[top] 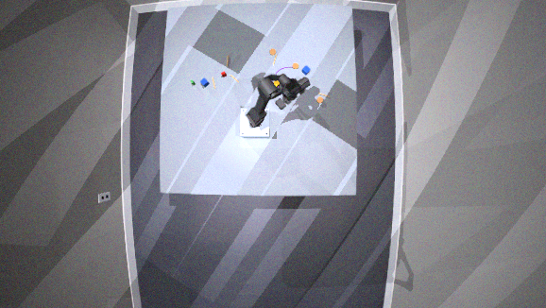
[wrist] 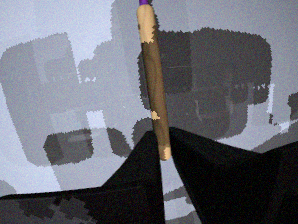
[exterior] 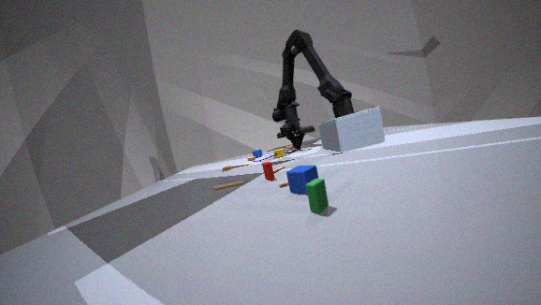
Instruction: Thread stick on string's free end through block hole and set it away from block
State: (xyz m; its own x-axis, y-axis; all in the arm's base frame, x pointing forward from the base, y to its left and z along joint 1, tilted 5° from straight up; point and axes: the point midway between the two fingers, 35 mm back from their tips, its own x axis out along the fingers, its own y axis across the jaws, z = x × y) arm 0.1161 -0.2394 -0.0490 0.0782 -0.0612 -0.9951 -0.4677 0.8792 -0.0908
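My gripper (exterior: 299,147) (wrist: 160,136) is shut on the string's wooden stick (wrist: 152,75), near one end, low over the table in the exterior view. The purple string (top: 283,68) (wrist: 143,2) leaves the stick's far end at the top of the wrist view. It curves from the round orange button (top: 296,66) (exterior: 251,158) to beneath the arm. A small yellow block (top: 276,83) (exterior: 279,152) sits beside the arm, left of the gripper in the exterior view. Its hole, and whether the string passes through it, cannot be made out. The fingertips are hidden in the top view.
A blue cube (top: 306,70) (exterior: 256,152) stands beside the button. Other buttons with sticks lie behind (top: 273,52) and at the right (top: 320,100). Left are a red block (top: 224,74) (exterior: 268,171), another blue cube (top: 204,82) (exterior: 301,180), a green block (top: 193,82) (exterior: 317,196) and loose sticks.
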